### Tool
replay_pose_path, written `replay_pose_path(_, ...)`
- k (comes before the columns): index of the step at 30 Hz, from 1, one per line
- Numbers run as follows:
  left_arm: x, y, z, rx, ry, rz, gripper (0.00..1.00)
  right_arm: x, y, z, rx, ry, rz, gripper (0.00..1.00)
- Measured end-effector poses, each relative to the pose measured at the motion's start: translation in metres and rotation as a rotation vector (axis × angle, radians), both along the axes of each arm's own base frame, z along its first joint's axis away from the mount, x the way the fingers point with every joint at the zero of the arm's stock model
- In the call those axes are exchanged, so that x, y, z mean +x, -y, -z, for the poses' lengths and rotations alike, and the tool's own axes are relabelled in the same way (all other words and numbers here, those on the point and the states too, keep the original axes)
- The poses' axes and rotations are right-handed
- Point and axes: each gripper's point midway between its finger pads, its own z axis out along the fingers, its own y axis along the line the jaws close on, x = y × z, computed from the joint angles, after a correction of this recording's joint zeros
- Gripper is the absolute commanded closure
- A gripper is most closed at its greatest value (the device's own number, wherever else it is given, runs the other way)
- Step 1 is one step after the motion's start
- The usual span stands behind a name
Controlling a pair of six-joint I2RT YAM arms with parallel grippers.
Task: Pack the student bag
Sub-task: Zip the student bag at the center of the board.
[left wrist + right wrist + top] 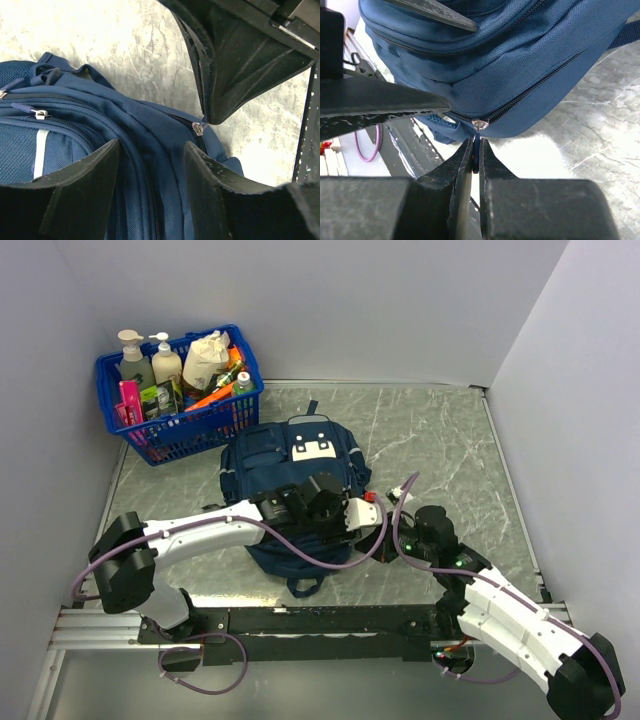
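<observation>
Item: large navy blue fabric backpack (pixel 262 468), lying flat mid-way across the grey marbled desk (pixel 450 440).
Step, as judged: unzipping the main compartment.
Right gripper (pixel 475 150): jaws narrow, pinching the small zip pull tab (pixel 476 159).
Left gripper (pixel 150 160): jaws parted astride a fabric ridge.
Next move calls for: bracing the bag and drawing the tab along the track.

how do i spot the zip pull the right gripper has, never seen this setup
Find the navy student bag lying on the table. Along its edge facing the right arm runs the zip closest to the tabletop, ending in a silver slider with a thin blue tab. Unlike the bag's other pulls, this tab is pinched in the right gripper.
</observation>
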Motion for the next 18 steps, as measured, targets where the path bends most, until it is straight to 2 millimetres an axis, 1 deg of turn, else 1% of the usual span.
replay_pose_path(2, 0.0008, 0.0007, 0.0000, 0.001, 0.007, -0.004, 0.43, -0.0004, 0.0011, -0.0002, 0.003, 0.010, 0.004, 1.00)
replay_pose_path(3, 0.0011, 0.0014, -0.0007, -0.002, 0.010, -0.005, 0.48, -0.0005, 0.0019, 0.0000, 0.005, 0.014, 0.008, 1.00)
replay_pose_path(4, 0.0015, 0.0021, -0.0015, -0.006, 0.013, -0.005, 0.61, -0.0008, 0.0025, 0.0003, 0.005, 0.017, 0.010, 1.00)
replay_pose_path(6, 0.0024, 0.0031, -0.0020, -0.011, 0.015, -0.009, 0.78, -0.0010, 0.0032, 0.0003, 0.007, 0.022, 0.013, 1.00)
replay_pose_path(7, 0.0042, 0.0030, -0.0026, -0.011, 0.023, -0.012, 0.94, -0.0014, 0.0033, 0.0005, 0.007, 0.022, 0.012, 1.00)
replay_pose_path(8, 0.0065, 0.0030, -0.0032, -0.014, 0.030, -0.014, 0.99, -0.0017, 0.0033, 0.0008, 0.007, 0.021, 0.011, 1.00)
replay_pose_path(16, 0.0039, 0.0051, -0.0015, -0.021, 0.025, 0.008, 0.99, 0.0004, 0.0053, 0.0040, -0.004, 0.016, 0.032, 1.00)
replay_pose_path(18, 0.0028, 0.0050, -0.0004, -0.018, 0.027, 0.021, 0.99, 0.0048, 0.0075, 0.0058, -0.012, 0.012, 0.064, 1.00)
